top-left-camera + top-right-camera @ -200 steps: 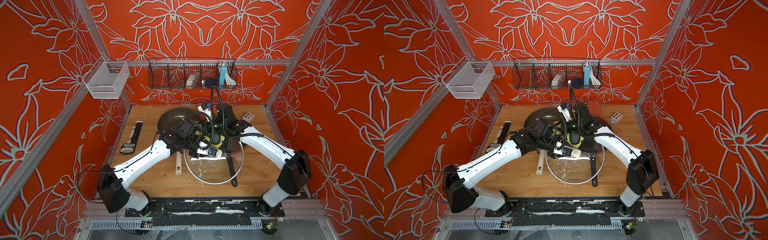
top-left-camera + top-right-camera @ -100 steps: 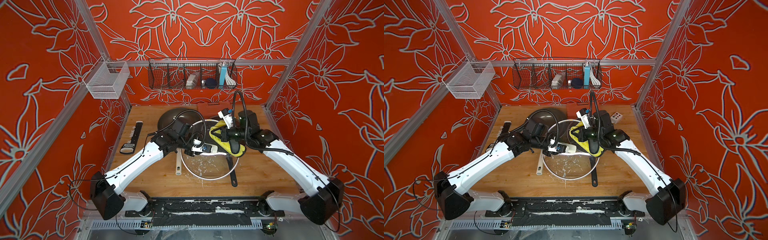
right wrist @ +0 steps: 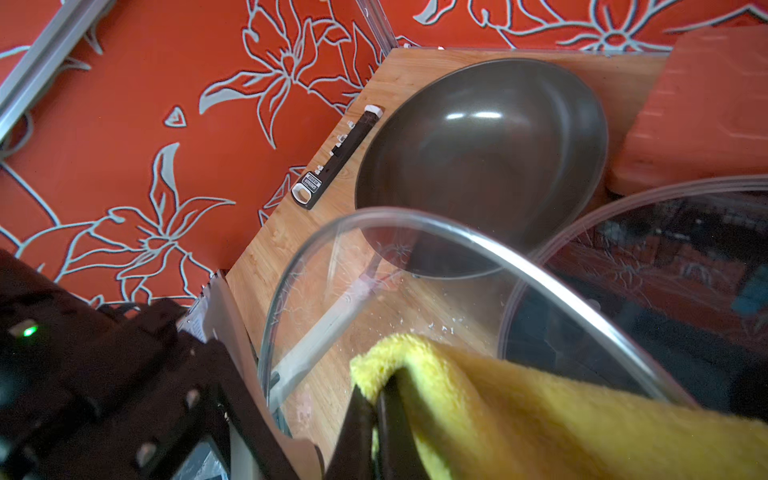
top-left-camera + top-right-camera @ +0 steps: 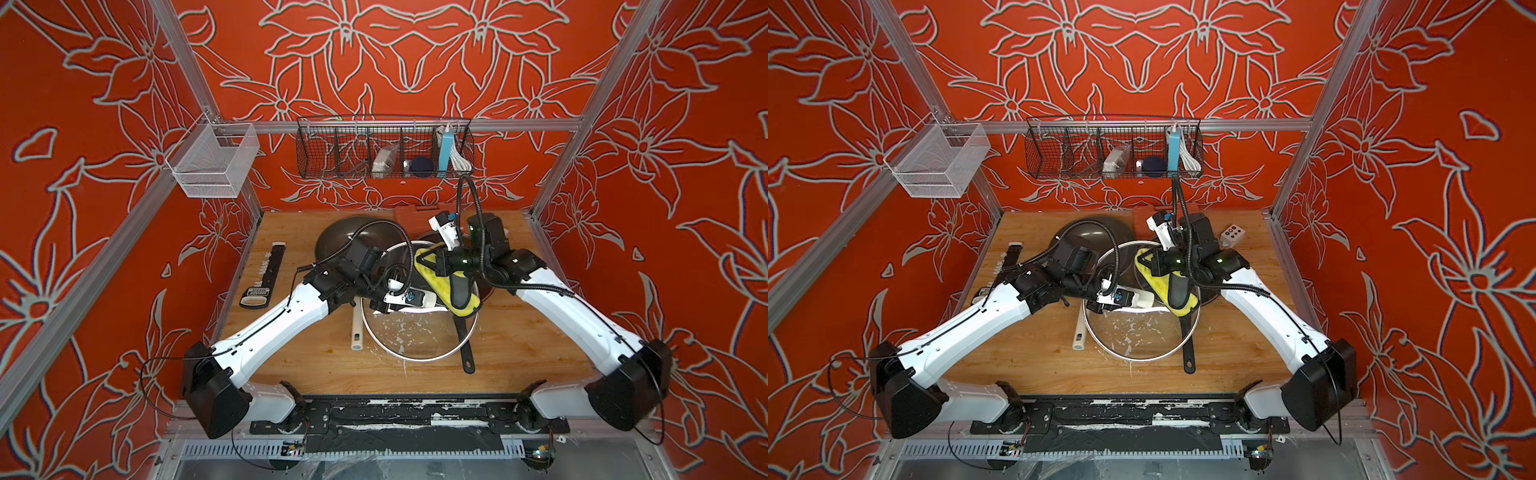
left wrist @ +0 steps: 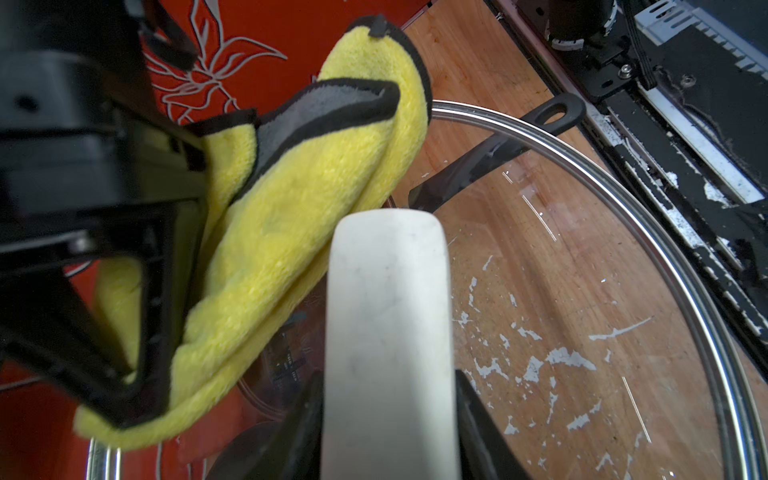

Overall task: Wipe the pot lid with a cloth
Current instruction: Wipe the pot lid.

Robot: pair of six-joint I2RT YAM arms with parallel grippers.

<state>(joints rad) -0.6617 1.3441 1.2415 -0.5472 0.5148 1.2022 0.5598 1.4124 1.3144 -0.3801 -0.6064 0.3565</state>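
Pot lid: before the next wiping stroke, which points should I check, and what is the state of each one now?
1. Handle grip: left fingers clamp the white handle of the lid: ok.
2. Cloth grip: right fingers shut on the cloth: ok.
3. Cloth pressed on the glass: cannot tell; it hangs folded at the rim.
4. Glass clean: not ok; white flecks on it.
5. The pan handle under the lid out of the way: cannot tell.
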